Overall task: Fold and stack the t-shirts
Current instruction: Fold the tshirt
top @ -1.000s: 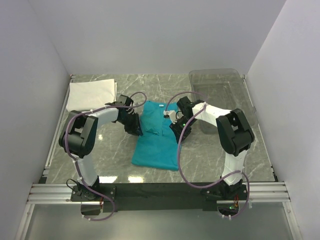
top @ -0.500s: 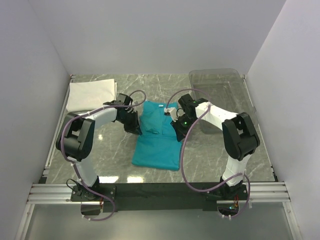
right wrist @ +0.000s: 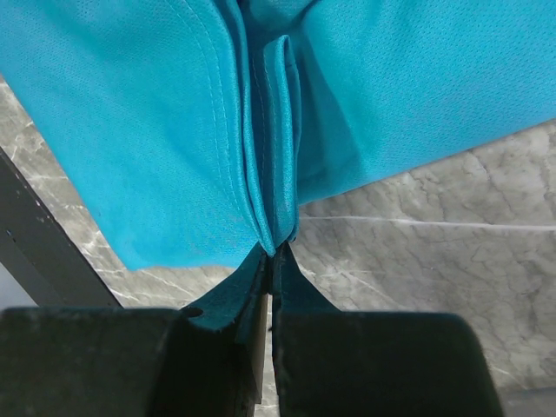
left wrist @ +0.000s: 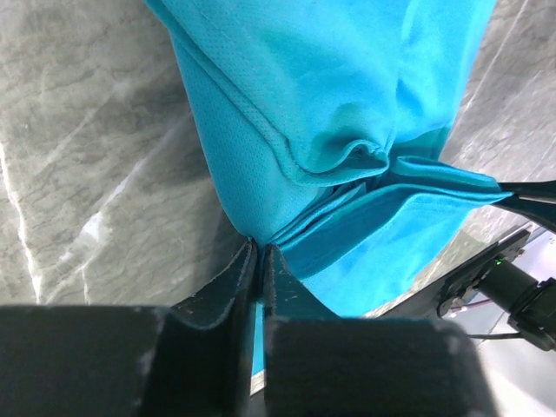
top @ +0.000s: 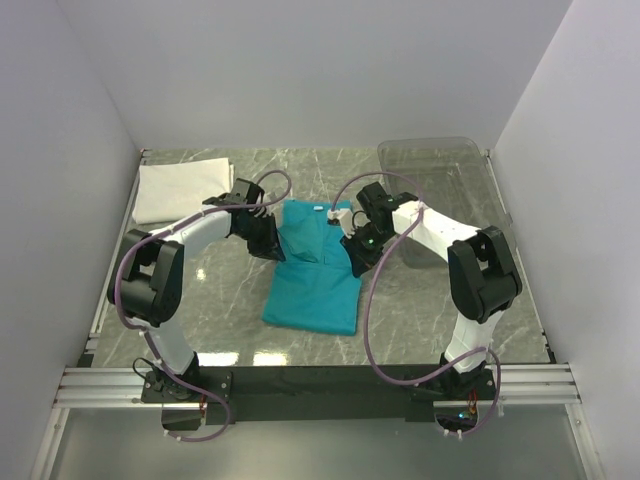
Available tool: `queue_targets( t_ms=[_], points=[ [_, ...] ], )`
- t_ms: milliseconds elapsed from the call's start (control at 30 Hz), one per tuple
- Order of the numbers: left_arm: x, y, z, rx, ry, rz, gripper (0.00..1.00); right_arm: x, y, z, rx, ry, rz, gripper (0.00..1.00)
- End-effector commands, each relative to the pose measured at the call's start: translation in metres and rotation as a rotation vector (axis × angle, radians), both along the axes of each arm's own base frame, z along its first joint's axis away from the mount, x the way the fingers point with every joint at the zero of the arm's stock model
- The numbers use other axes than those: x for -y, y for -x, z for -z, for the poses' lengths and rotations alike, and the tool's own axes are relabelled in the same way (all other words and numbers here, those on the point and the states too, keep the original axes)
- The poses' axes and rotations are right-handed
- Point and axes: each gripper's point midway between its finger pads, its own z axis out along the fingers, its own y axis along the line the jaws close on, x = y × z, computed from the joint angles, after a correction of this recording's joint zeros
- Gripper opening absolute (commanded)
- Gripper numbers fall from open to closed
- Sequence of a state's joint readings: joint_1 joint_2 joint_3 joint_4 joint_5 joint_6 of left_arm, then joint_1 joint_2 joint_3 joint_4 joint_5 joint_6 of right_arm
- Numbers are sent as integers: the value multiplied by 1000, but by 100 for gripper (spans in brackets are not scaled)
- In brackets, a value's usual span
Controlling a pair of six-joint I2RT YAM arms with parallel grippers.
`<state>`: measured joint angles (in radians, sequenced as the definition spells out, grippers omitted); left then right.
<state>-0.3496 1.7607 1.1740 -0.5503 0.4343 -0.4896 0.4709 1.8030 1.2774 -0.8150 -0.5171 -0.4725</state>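
In the middle of the grey marble table point(top: 420, 300) lies the teal shirt point(top: 312, 285), long way front to back, w/ a small white label point(top: 328, 211) at its far end. The L gripper point(top: 272, 250) is at the shirt's left edge, abt halfway along. The R gripper point(top: 356, 262) is at the right edge, straight across from it.

Left wrist cam: the L gripper's two dark fingers point(left wrist: 221, 287) are pressed together on the shirt's edge, a few layers thick, & the cloth wrinkles just past the pinch. Right wrist cam: the R gripper's fingers point(right wrist: 230, 300) are squeezed tight on a folded ridge of the same shirt.

The white shirt point(top: 180, 188) sits folded flat in the far left corner, well apart from the teal one. A clear bin point(top: 440, 160) stands in the far right corner, near the R arm.
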Motion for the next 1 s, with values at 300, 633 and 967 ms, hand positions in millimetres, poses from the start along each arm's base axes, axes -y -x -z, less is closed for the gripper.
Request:
queue_targets(
  t_ms=[300,633,967],
  points=[
    [-7,2,7,-30,-30,-9,37,-10,-12,1,-10,-26,-11,0],
    [-9,7,26,-74,-53,-1,37,-12,-12,0,-10,-35,-13,0],
    [-14,5,33,-75,-86,12,33,-12,-14,2,-13,-28,-9,0]
  ],
)
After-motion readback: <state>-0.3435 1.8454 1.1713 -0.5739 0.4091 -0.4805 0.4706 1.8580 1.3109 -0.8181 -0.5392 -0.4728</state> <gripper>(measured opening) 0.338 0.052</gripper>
